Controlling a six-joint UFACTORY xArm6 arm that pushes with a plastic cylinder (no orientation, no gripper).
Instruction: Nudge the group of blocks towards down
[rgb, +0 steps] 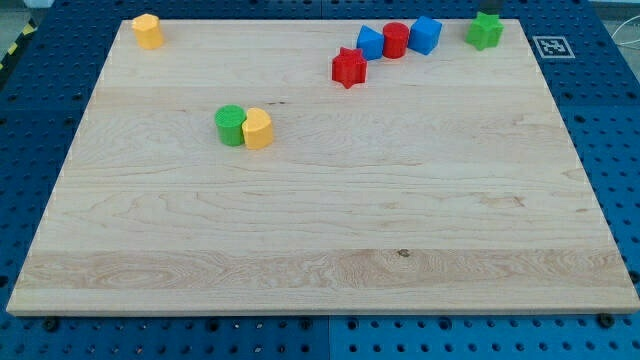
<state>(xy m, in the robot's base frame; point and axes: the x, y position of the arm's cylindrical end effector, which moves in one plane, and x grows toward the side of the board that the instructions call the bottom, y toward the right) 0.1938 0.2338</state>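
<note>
My tip just shows at the top edge of the camera view. Near the view's top right, a red star block (348, 67), a blue block (370, 43), a red cylinder (395, 40) and a blue cube (425, 34) lie in a close row that rises to the right. A green star-like block (484, 30) sits apart at the top right edge. A green cylinder (230, 125) and a yellow block (257, 129) touch each other left of centre. Another yellow block (147, 31) sits at the top left corner.
The wooden board (320, 240) lies on a blue perforated table (610, 120). A black-and-white marker tag (552, 46) sits beside the board's top right corner.
</note>
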